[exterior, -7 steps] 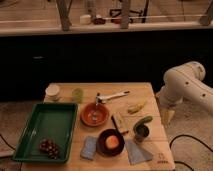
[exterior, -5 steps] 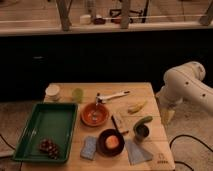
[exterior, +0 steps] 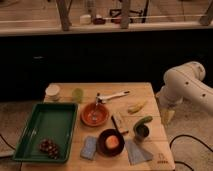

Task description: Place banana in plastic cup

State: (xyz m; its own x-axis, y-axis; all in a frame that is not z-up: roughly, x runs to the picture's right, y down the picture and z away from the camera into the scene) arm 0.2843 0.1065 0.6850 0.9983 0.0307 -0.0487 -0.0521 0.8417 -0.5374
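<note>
In the camera view, the gripper (exterior: 167, 116) is seen open and empty off the counter's (exterior: 145, 91) right edge, near the banana (exterior: 136, 106). The plastic cup (exterior: 77, 94) is set well apart across the counter; the neighbouring white cup (exterior: 52, 91) could be mistaken for it.

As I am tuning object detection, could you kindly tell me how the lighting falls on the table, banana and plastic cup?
Camera view: dim, warm light on the wooden table; banana and plastic cup read pale, without glare; the background behind is nearly black; the hand hangs beside the table's right edge, softly lit.
</note>
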